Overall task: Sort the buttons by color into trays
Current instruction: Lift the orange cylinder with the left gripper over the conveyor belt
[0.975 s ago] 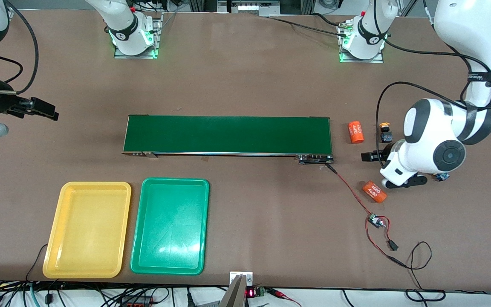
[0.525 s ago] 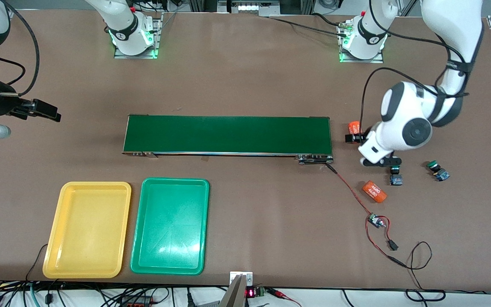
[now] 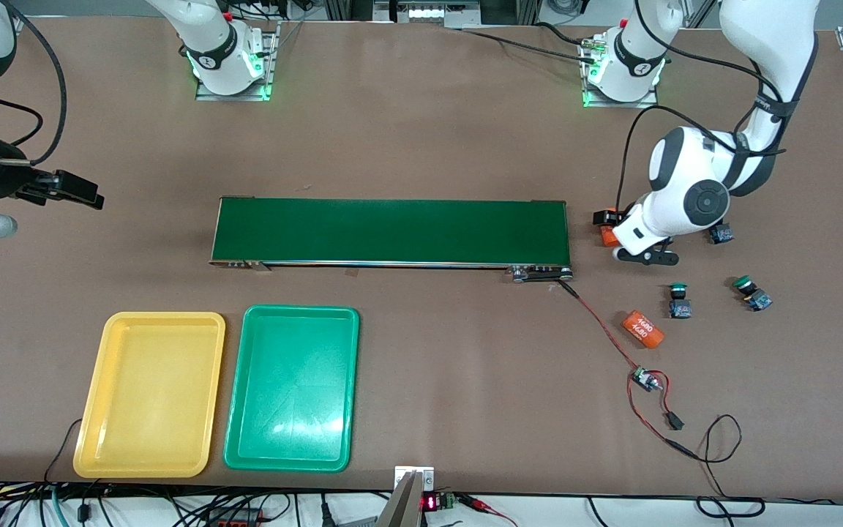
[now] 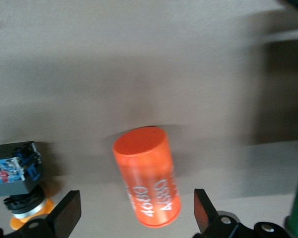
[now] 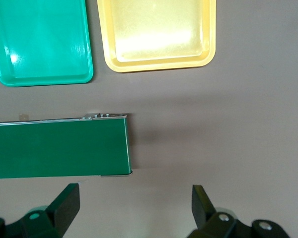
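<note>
In the front view, your left gripper [image 3: 612, 228] hangs over an orange cylinder [image 3: 607, 234] at the conveyor belt's [image 3: 392, 230] end, mid-height in the frame. Two green-capped buttons [image 3: 679, 300] lie lower down. The yellow tray [image 3: 151, 395] and green tray [image 3: 293, 388] sit empty, low in the frame at the right arm's end. The right gripper [image 3: 77, 192] waits over bare table.

In the left wrist view, the left gripper's fingers [image 4: 67, 215] are spread wide and hold nothing. They straddle the cylinder [image 4: 149, 183], not a button. Shift toward the yellow-capped button [image 4: 20, 188] just beside one finger, centre it, then descend.

In the right wrist view, the right gripper's fingers [image 5: 64, 203] are also spread and empty.
</note>
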{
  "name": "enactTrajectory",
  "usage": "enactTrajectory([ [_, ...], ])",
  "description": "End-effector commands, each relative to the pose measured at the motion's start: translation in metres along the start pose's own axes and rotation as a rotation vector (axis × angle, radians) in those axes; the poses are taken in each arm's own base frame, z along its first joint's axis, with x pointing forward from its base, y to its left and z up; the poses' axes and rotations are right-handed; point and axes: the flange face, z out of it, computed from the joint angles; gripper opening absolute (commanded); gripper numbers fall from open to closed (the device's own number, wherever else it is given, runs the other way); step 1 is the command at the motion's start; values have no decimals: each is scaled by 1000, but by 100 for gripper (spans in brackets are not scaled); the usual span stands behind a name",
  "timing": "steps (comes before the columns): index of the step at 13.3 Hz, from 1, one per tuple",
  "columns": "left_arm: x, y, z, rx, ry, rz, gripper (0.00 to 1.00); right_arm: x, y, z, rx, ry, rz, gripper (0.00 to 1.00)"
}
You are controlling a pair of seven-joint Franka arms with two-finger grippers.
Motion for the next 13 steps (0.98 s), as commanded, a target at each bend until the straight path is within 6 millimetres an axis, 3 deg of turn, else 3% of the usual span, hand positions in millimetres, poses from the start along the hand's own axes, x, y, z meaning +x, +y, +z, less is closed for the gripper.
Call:
enactTrajectory([
  [1, 0, 0, 9, -16, -7, 6, 100, 2, 0, -4, 16, 5, 5, 100],
  [8, 5, 5, 23, -26, 9, -36, 100, 2, -1, -4, 16, 1, 3, 100],
  [9, 5, 5, 23, -26, 9, -36, 95, 2, 0, -4, 16, 1, 4, 100],
  [11, 6, 6, 21, -26, 10, -33, 74, 2, 1, -4, 16, 5, 5, 100],
  [12, 5, 6, 20, -25, 9, -31, 42, 2, 0, -4, 17, 3, 5, 100],
  [13, 5, 8, 18, -23, 9, -26, 30, 2, 0, -4, 16, 3, 5, 100],
])
